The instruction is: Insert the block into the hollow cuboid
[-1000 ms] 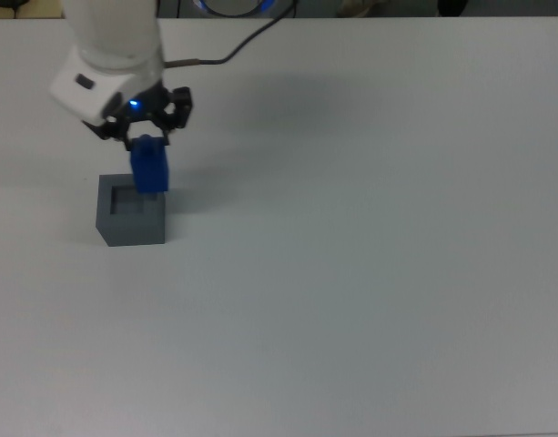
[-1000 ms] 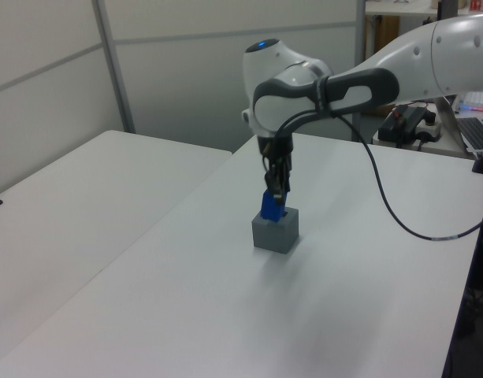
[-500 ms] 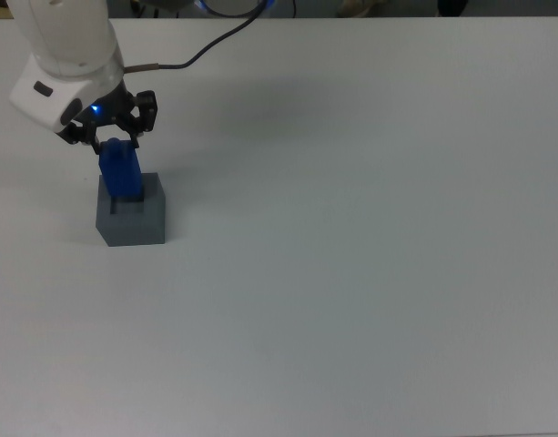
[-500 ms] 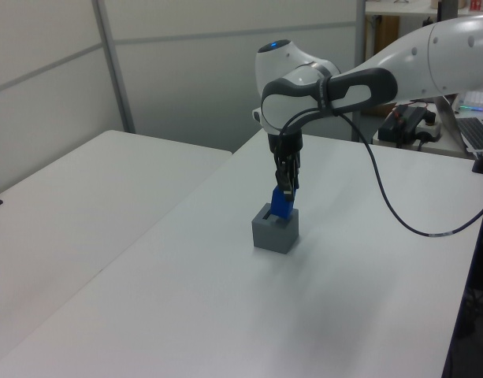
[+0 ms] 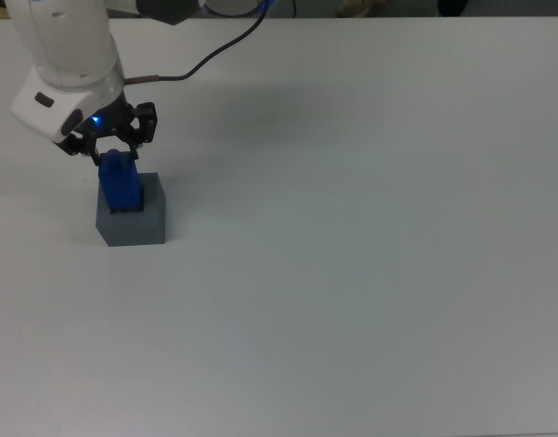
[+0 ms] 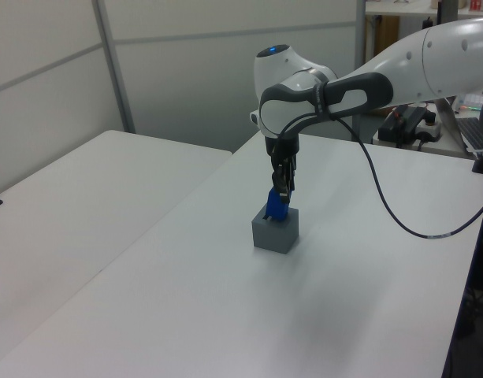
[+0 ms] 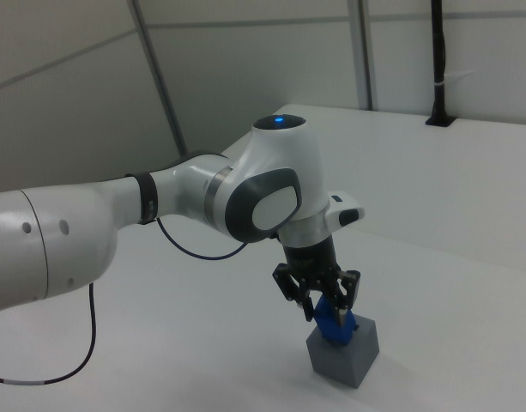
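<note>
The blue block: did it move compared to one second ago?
Yes. In the top view the block went toward the top view's left, from the hollow cuboid's right edge to over its recess.

A broad white worktop (image 6: 225,315) fills the room's middle, a second white table (image 6: 83,189) just beside it; pale panelled walls (image 6: 194,63) with grey vertical posts (image 6: 113,67) stand behind, evenly lit
</note>
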